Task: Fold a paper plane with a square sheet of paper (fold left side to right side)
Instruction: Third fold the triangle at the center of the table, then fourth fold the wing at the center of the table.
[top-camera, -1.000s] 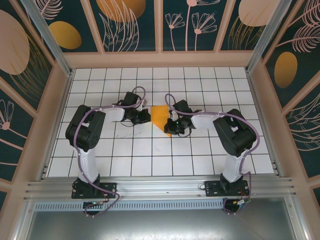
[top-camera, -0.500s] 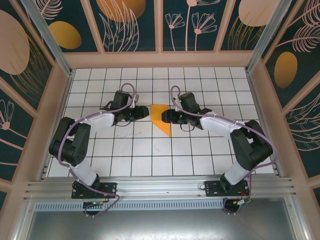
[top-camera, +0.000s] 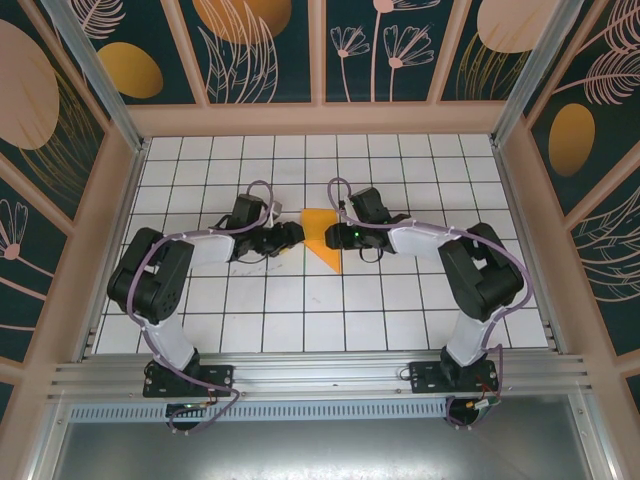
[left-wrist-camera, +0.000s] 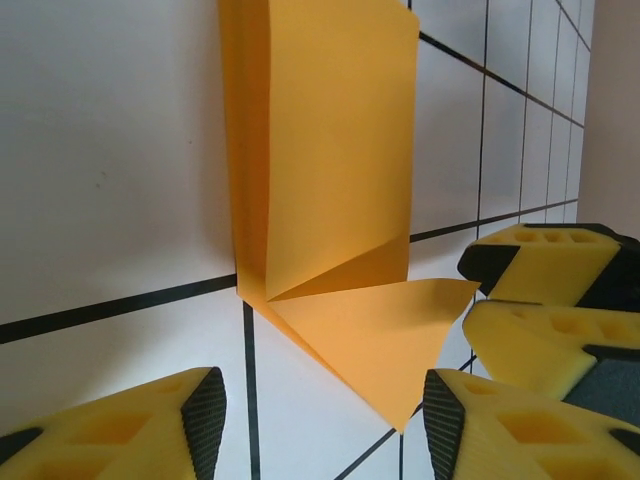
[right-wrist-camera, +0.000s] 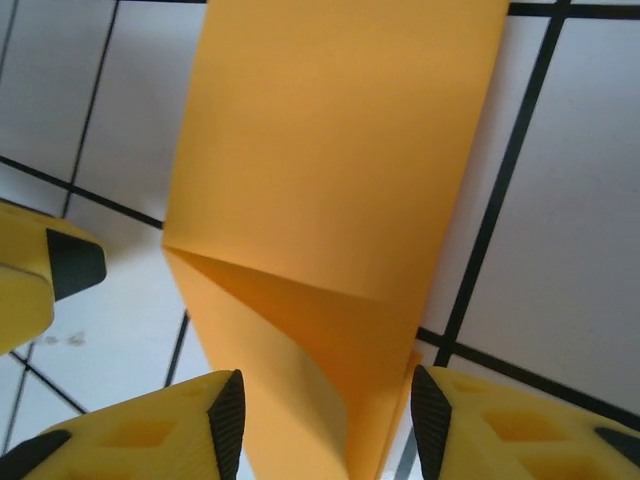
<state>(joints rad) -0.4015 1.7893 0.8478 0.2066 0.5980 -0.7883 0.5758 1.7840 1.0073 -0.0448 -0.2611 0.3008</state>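
I saw left gripper (left-wrist-camera: 318, 428) half open, empty, pointed tip of folded paper (left-wrist-camera: 330, 150) between its jaws. Right gripper (right-wrist-camera: 325, 425) half open, empty, paper's opposite edge between its jaws.

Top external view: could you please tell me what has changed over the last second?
Both grippers opened and let go of the folded sheet of paper, swung outward to either side, then came back in. The left gripper and right gripper now sit at its left and right edges, jaws open. The sheet lies in the same spot on the table, with the same shape.
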